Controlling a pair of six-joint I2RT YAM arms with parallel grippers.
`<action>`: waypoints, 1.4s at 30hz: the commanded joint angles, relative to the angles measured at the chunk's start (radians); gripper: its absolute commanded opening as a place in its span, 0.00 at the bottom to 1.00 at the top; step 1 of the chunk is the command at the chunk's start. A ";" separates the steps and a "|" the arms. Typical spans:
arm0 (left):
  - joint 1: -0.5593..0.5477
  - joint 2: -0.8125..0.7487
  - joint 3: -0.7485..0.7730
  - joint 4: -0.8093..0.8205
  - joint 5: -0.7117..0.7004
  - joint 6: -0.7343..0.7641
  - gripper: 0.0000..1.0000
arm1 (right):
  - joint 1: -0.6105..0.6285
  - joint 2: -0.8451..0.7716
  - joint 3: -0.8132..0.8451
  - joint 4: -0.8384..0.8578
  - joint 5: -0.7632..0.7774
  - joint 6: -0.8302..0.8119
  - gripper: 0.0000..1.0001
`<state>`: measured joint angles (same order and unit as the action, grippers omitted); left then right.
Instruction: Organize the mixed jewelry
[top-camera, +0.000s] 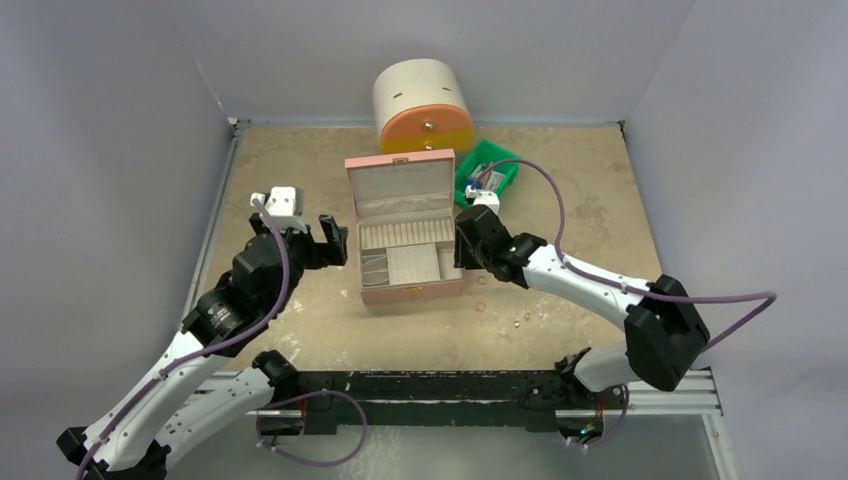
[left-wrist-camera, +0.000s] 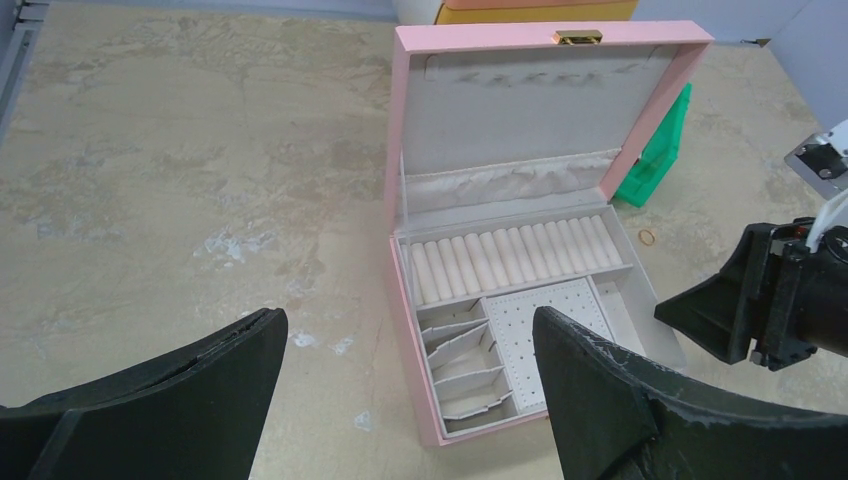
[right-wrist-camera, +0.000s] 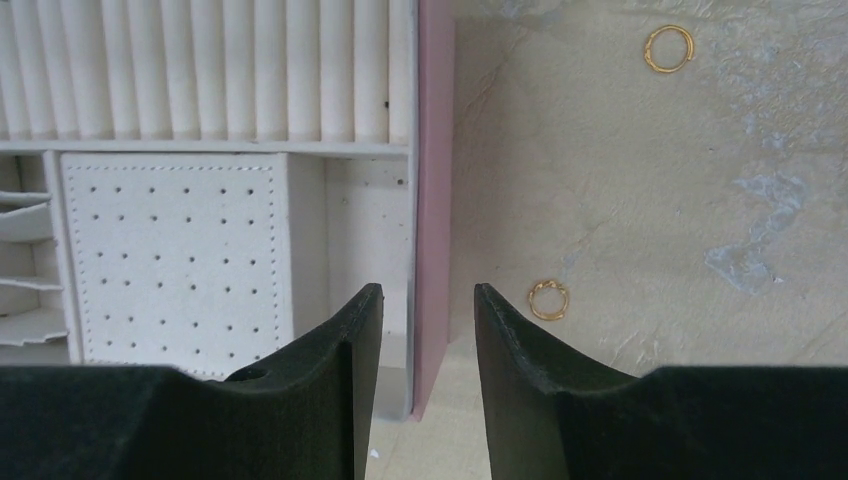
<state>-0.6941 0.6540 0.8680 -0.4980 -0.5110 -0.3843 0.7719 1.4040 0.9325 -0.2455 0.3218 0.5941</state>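
Right gripper (right-wrist-camera: 428, 300) fingers, narrowly parted, hover astride the pink jewelry box's (right-wrist-camera: 432, 150) right wall.
One gold ring (right-wrist-camera: 549, 299) lies on the table (right-wrist-camera: 620, 200) just right; second gold ring (right-wrist-camera: 669, 48) upper right. Left gripper (left-wrist-camera: 410, 325) gapes wide, empty.

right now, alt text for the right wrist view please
The right gripper, its black fingers apart and empty, hangs over the pink side wall of an open jewelry box. Left of the wall are white ring rolls and a perforated panel; right of it, a gold ring lies on the beige table near the fingers, a second gold ring farther off.
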 joint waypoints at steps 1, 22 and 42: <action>0.005 -0.013 0.018 0.022 0.008 -0.005 0.93 | -0.029 0.033 0.043 0.040 -0.014 -0.009 0.41; 0.005 -0.030 0.018 0.024 0.020 -0.005 0.93 | -0.049 0.165 0.117 0.065 -0.083 -0.091 0.00; 0.010 -0.039 0.018 0.023 0.017 -0.005 0.93 | -0.043 0.344 0.296 0.123 -0.281 -0.331 0.00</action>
<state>-0.6918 0.6270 0.8680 -0.4976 -0.5011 -0.3843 0.7166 1.7275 1.1652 -0.1864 0.1635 0.3359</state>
